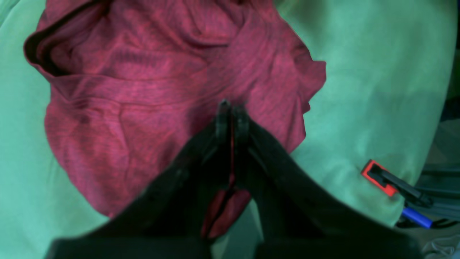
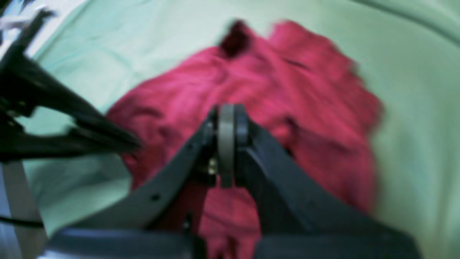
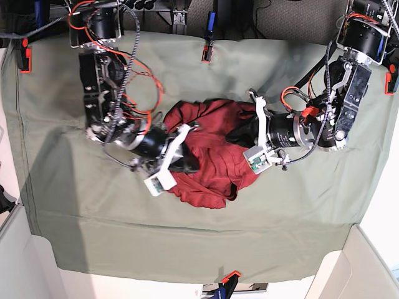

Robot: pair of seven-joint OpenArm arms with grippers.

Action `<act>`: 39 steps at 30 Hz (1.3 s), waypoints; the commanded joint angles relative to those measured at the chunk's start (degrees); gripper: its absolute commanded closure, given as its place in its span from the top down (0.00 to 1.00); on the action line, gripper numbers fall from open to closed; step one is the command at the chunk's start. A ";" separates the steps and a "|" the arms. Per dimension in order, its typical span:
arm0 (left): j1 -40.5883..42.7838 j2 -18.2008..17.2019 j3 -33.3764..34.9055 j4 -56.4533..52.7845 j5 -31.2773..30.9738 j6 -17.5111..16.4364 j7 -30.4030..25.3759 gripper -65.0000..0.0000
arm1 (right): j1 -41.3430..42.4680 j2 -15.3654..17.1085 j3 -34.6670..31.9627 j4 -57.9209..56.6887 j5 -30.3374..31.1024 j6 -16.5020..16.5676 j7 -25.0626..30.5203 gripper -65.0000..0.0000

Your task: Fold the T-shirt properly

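The dark red T-shirt (image 3: pixel 212 156) lies crumpled in a heap in the middle of the sage-green table cloth (image 3: pixel 75 212). In the left wrist view the shirt (image 1: pixel 143 108) fills the upper middle, and my left gripper (image 1: pixel 231 108) is shut with a strip of red cloth pinched between its fingers. In the base view the left gripper (image 3: pixel 239 134) sits at the heap's right edge. My right gripper (image 2: pixel 226 115) has its jaws together over the shirt (image 2: pixel 305 108); that view is blurred and shows no cloth between them. In the base view it (image 3: pixel 189 164) rests at the heap's left side.
Red-and-black clamps hold the cloth at the table edges (image 3: pixel 206 53), (image 3: pixel 229 278), (image 3: pixel 25 59); one shows in the left wrist view (image 1: pixel 379 178) beside cables. The left arm's fingers (image 2: pixel 107 140) reach into the right wrist view from the left. Loose red wires (image 3: pixel 140 81) hang off the right arm.
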 commanded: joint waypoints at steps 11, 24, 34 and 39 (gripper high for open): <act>-1.22 -0.39 -0.46 0.68 0.55 -0.14 -0.83 0.02 | 7.82 0.07 -6.21 -17.84 -8.52 0.24 8.83 0.00; -0.61 -0.42 -0.46 0.68 0.57 -0.14 -0.37 0.02 | 16.81 0.35 -3.39 -22.64 -9.79 0.02 9.18 0.00; -0.44 -0.39 -0.46 0.68 0.57 -0.14 -0.17 0.02 | 16.57 0.26 1.03 -22.62 -5.05 0.04 8.96 0.00; 1.09 -0.39 -0.46 0.68 0.57 -0.14 -0.09 0.02 | 16.50 -0.37 1.03 -23.37 -5.62 0.09 8.96 0.00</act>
